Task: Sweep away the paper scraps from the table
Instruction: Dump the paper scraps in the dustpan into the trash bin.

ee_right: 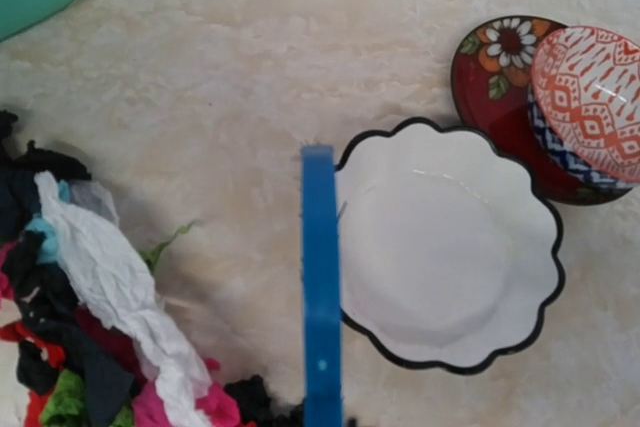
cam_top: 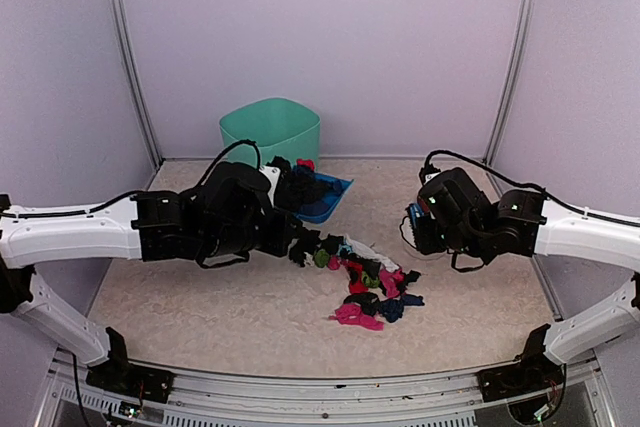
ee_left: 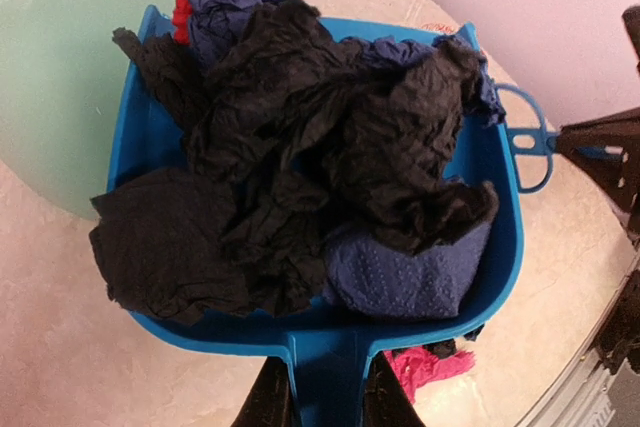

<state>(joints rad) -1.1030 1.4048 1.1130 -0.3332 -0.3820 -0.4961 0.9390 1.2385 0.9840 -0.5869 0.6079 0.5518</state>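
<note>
My left gripper (cam_top: pixel 285 219) is shut on the handle of a blue dustpan (ee_left: pixel 330 342), with one finger on each side of it (ee_left: pixel 322 399). The pan (cam_top: pixel 325 197) is heaped with black, dark blue and red paper scraps (ee_left: pixel 300 137) and sits close to the green bin (cam_top: pixel 270 130). More paper scraps (cam_top: pixel 370 287), pink, white, green, black and red, lie in a pile on the beige table (cam_top: pixel 200 297); they also show in the right wrist view (ee_right: pixel 90 327). My right gripper (cam_top: pixel 420 227) holds the blue brush (ee_right: pixel 321 297) beside that pile; its fingers are hidden.
A white scalloped plate (ee_right: pixel 450 257) lies just right of the brush. A red floral bowl (ee_right: pixel 495 67) and an orange patterned bowl (ee_right: pixel 590 97) sit behind it. The green bin stands at the back wall. The metal front rim (cam_top: pixel 320 387) runs along the near edge.
</note>
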